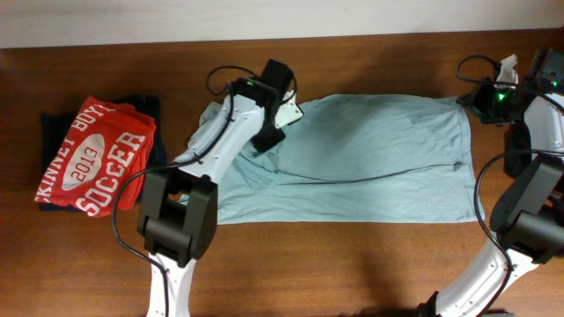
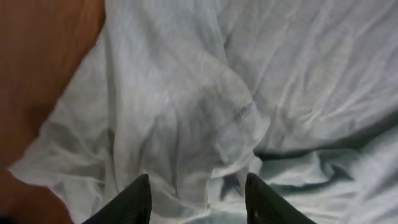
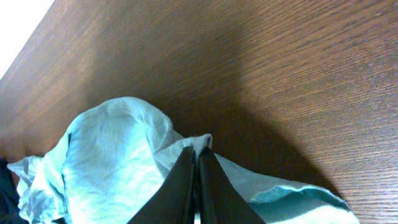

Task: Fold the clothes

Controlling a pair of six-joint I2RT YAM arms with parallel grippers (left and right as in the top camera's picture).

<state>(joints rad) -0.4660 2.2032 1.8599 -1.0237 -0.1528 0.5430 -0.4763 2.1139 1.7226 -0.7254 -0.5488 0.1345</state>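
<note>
Lying long axis left to right on the brown wooden worktop (image 1: 370,264), the plain pale grey-blue cotton t-shirt (image 1: 370,167) has my right jaws clamped on its far right corner and my left jaws apart, directly over its bunched left end.

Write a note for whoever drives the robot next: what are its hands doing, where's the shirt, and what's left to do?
Left gripper: open, just above the bunched left end of the shirt, holding nothing.
Right gripper: shut on the shirt's far right corner.
Shirt: spread across the table, wrinkled at its left end. The red shirt lies on a dark pile further left, apart from it.
Done: shirt laid out.
Left: smooth it and fold it; no finished fold shows.
</note>
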